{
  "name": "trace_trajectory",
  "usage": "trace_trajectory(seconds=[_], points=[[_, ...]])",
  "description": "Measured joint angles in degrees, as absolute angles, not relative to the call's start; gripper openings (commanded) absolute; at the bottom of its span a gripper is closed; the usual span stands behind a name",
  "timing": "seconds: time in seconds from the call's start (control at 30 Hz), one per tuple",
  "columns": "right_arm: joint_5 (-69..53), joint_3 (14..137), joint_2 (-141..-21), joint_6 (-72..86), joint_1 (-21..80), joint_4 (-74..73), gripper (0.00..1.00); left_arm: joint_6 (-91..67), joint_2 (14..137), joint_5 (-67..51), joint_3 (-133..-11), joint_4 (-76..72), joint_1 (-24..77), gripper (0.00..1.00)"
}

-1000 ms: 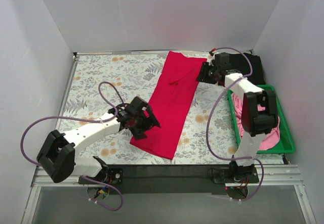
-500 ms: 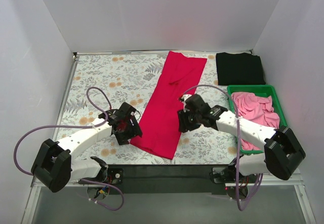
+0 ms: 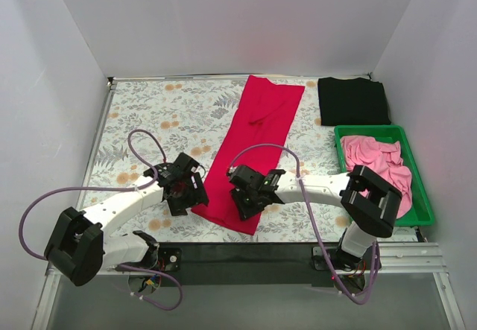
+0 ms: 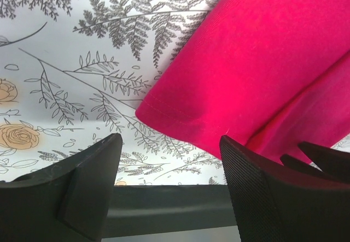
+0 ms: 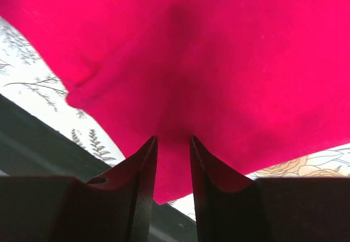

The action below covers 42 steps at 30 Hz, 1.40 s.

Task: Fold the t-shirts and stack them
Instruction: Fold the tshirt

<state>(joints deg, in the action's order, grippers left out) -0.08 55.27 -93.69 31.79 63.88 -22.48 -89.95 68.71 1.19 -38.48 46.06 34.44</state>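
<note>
The crimson red t-shirt [image 3: 257, 140] lies in a long folded strip from the back of the floral tablecloth to its near edge. My left gripper [image 3: 192, 196] is open beside the strip's near left corner, which shows just beyond the fingertips in the left wrist view [image 4: 208, 83]. My right gripper [image 3: 244, 205] is over the strip's near end, its jaws closed to a narrow gap on a ridge of red cloth [image 5: 180, 62] by the hem corner. The black t-shirt [image 3: 354, 100] lies folded at the back right. Pink t-shirts [image 3: 376, 159] lie bunched in the bin.
A green plastic bin [image 3: 425, 203] stands at the right edge of the floral tablecloth [image 3: 164, 114]. White walls close in the left, back and right. A dark rail [image 4: 164, 204] runs along the table's near edge, just past both grippers.
My right arm has swung from the back right by the black t-shirt to the red strip's near end. My left gripper has shifted slightly left, off the cloth's edge.
</note>
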Motion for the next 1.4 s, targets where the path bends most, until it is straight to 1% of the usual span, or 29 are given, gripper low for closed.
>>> trace_trajectory(seconds=[0.13,0.33,0.57,0.77,0.8,0.83,0.93,1.0,1.07,1.23,1.33,1.37,1.4], points=[[0.3,54.1,-94.0,33.1,64.3,-22.6,0.33,-90.3,66.4,0.8,-36.6,46.3,34.4,0.69],[2.9,50.9,-90.4,34.5,64.3,-25.8,0.34,-89.6,64.1,0.3,-36.3,46.8,34.4,0.70],[5.4,47.8,-86.4,36.1,64.3,-31.1,0.34,-88.1,63.6,-6.1,-35.4,45.1,34.3,0.70],[7.8,51.6,-85.8,39.6,64.3,-40.9,0.37,-87.8,63.3,-9.5,-35.2,44.4,34.3,0.70],[8.8,53.2,-85.5,41.0,64.3,-42.1,0.42,-87.8,63.2,-10.0,-35.2,44.2,34.3,0.70],[9.3,54.2,-85.1,42.2,64.3,-42.7,0.50,-87.8,63.1,-10.5,-35.2,43.9,34.5,0.70],[11.6,55.2,-81.8,47.2,64.3,-44.1,0.62,-87.8,63.1,-11.4,-34.5,42.7,35.5,0.67],[12.1,53.9,-78.6,51.0,64.1,-44.6,0.76,-87.6,63.5,-11.6,-34.1,42.4,36.4,0.66],[12.1,51.5,-75.5,54.7,63.7,-45.3,0.89,-87.3,64.2,-11.6,-34.0,42.2,37.1,0.63],[11.3,44.9,-70.3,62.3,63.4,-45.6,0.89,-86.0,66.6,-10.5,-34.6,42.3,38.0,0.62],[11.1,43.1,-69.6,65.4,63.4,-45.3,0.80,-85.4,67.7,-9.5,-35.3,41.9,38.7,0.61],[10.8,42.6,-69.7,66.3,63.4,-45.0,0.74,-85.2,68.1,-9.3,-35.5,41.8,39.0,0.61],[10.4,42.2,-69.9,67.1,63.4,-44.6,0.72,-85.0,68.6,-9.0,-35.7,41.7,39.2,0.59]])
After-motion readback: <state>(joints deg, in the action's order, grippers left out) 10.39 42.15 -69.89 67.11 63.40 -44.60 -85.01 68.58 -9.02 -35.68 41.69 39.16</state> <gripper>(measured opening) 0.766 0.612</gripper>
